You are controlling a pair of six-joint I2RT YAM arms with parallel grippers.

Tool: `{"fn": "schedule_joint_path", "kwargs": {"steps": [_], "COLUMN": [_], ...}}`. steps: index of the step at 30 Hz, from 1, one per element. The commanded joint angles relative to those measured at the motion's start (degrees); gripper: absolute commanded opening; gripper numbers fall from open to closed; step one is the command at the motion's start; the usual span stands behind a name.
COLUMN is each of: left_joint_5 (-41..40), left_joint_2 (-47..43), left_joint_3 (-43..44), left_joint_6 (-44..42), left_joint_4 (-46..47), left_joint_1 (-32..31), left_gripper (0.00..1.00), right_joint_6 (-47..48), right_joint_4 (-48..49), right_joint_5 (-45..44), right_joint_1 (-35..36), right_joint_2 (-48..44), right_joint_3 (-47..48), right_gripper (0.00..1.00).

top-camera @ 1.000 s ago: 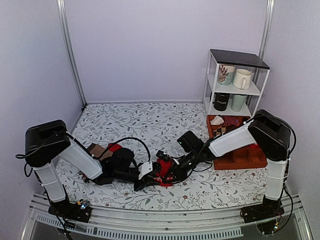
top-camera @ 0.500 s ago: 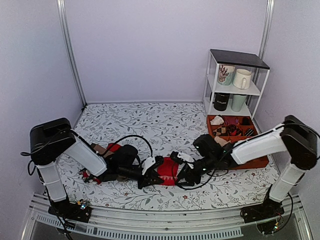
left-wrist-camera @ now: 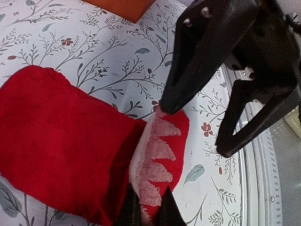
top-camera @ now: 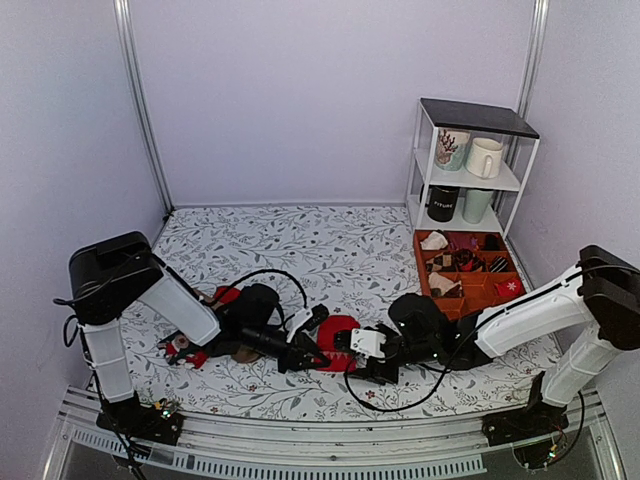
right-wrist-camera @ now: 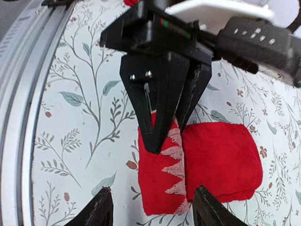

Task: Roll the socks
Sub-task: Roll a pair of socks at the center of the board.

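Observation:
The red socks (top-camera: 336, 331) lie as a folded bundle on the flowered table (top-camera: 300, 250), with a pale zigzag trim (left-wrist-camera: 157, 155) along the cuff. My left gripper (left-wrist-camera: 149, 207) is shut on that trimmed cuff edge, and the right wrist view shows it (right-wrist-camera: 162, 94) pinching the red cloth from above. My right gripper (right-wrist-camera: 153, 202) stands open on either side of the cuff's near end, touching nothing. In the top view it (top-camera: 356, 356) sits just right of the bundle, facing the left gripper (top-camera: 316, 352).
An orange tray (top-camera: 497, 305) of small items sits at the right, and behind it stands a white shelf (top-camera: 470, 180) with mugs. More red and brown cloth (top-camera: 226, 295) lies behind my left arm. The metal front rail (right-wrist-camera: 19, 70) runs close by.
My left gripper has shut on the sock's cuff. My right gripper has let go, opened and risen a little. The bundle shifted right.

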State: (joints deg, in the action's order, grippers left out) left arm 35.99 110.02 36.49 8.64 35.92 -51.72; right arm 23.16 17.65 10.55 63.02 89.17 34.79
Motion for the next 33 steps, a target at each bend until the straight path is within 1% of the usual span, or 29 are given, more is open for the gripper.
{"fn": "schedule_joint_path", "kwargs": {"steps": [1, 6, 14, 16, 18, 20, 23, 24, 26, 28, 30, 32, 33], "left_joint_5": [-1.31, -0.97, -0.18, -0.01, 0.13, 0.26, 0.33, -0.32, -1.6, -4.04, -6.61, -9.07, -10.33], "left_joint_2": [6.11, 6.14, 7.44, 7.56, 7.67, 7.97, 8.7, 8.57, 6.84, 3.54, -3.64, -9.19, -12.12], "left_joint_3": [-3.53, -4.24, -3.79, -3.79, -3.64, -3.48, -2.78, -2.55, -3.05, -4.26, -6.23, -8.77, -10.5], "left_joint_6": [1.11, 1.45, 1.36, 1.3, 1.18, 1.16, 0.74, 0.54, -0.02, -0.76, -2.25, -4.87, -6.18], "left_joint_4": [-18.87, -18.23, -18.03, -17.99, -18.14, -18.08, -18.74, -19.0, -17.9, -15.3, -12.36, -8.01, -4.97], "left_joint_1": [-0.18, 0.12, 0.46, 0.47, 0.5, 0.68, 0.74, 0.69, 0.66, 0.69, 0.73, 0.59, 0.41], "left_gripper": [0.0, 0.0, 0.0, 0.0, 0.0, 0.0, 0.0, 0.02, 0.15, 0.24, 0.33, 0.37, 0.42], "right_joint_6": [3.63, 3.28, 3.04, 2.87, 2.41, 1.55, -0.82, -1.55, -3.57, -5.4, -8.31, -11.11, -12.02], "right_joint_4": [1.38, 2.57, 3.55, 3.25, 2.79, 1.91, -1.21, -2.47, -4.44, -6.48, -8.86, -11.12, -11.68], "right_joint_5": [-4.65, -4.51, -4.81, -4.37, -4.06, -3.37, -3.16, -2.9, -1.64, 0.79, 5.05, 9.68, 12.1], "right_joint_1": [0.9, 0.93, 1.63, 1.69, 1.68, 1.74, 1.72, 1.71, 1.62, 1.23, -0.19, -2.23, -3.15], "right_joint_2": [5.25, 6.95, 9.34, 10.29, 11.46, 12.39, 13.82, 14.22, 14.74, 14.97, 15.41, 16.58, 17.16], "right_joint_3": [3.21, 3.27, 4.14, 4.48, 5.0, 5.69, 7.33, 7.78, 8.18, 8.32, 8.65, 8.96, 8.88], "right_gripper": [0.59, 0.59, 0.55, 0.51, 0.44, 0.33, 0.26, 0.24, 0.22, 0.21, 0.2, 0.2, 0.2]}}
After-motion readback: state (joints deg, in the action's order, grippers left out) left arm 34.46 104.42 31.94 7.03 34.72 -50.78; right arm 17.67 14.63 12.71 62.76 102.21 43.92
